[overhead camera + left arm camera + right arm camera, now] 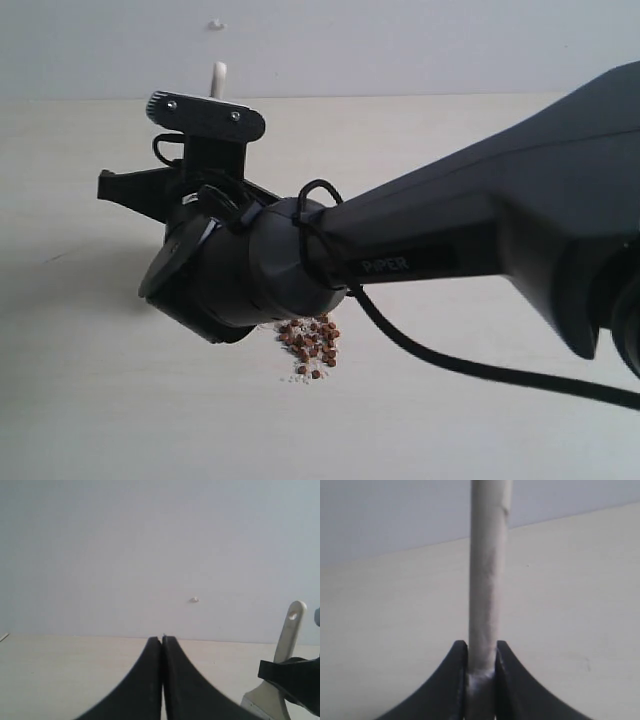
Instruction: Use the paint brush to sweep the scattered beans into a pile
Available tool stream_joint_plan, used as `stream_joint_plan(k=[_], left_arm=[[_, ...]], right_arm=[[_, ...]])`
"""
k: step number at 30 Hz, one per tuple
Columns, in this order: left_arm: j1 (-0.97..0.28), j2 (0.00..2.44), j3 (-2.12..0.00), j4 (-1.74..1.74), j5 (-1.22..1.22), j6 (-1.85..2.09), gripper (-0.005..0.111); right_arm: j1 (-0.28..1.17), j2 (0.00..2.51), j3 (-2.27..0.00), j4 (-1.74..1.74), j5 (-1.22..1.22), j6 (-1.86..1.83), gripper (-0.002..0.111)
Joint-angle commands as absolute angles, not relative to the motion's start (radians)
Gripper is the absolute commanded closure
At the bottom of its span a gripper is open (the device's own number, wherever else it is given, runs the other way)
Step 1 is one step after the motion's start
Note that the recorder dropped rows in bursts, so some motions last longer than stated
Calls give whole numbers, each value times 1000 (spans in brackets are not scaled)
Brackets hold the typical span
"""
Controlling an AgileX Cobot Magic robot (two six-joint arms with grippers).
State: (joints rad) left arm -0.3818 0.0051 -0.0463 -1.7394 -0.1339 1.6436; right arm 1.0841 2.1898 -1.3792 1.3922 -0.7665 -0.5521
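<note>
The beans lie in a small, loose reddish-brown cluster on the table, mixed with fine white grains, just below my right arm's wrist. My right gripper is shut on the paint brush, whose pale handle stands upright between the fingers. In the exterior view only the handle's tip shows above the wrist camera mount; the bristles are hidden. The left wrist view shows the brush handle with its hole and the silver band. My left gripper is shut on nothing, off to the side of the brush.
The pale wooden table runs back to a light wall. My right arm spans the scene from the right, and its black cable hangs over the table near the beans.
</note>
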Motion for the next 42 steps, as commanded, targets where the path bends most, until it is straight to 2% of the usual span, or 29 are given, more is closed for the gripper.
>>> stream_joint_plan(k=[1,12,24,34,42], left_arm=[[-398,0,-44,-1744,-127,1644,107],[-399,0,-44,-1744,-127,1644,107],[-399,0,-44,-1744,-127,1644,107],[-399,0,-44,-1744,-127,1644,107],[-399,0,-44,-1744,-127,1644,107]], right_arm=[[1056,2203,-1392,1510,-774,-645,108],[1056,2201,-1392,1744,-930,-879,108],[1058,2153,-1392,1744,-1004,-975,108],[1093,2109,-1392,1744,-873,-956,108],[1111,2109,-1392,1744,-796,-1227,108]])
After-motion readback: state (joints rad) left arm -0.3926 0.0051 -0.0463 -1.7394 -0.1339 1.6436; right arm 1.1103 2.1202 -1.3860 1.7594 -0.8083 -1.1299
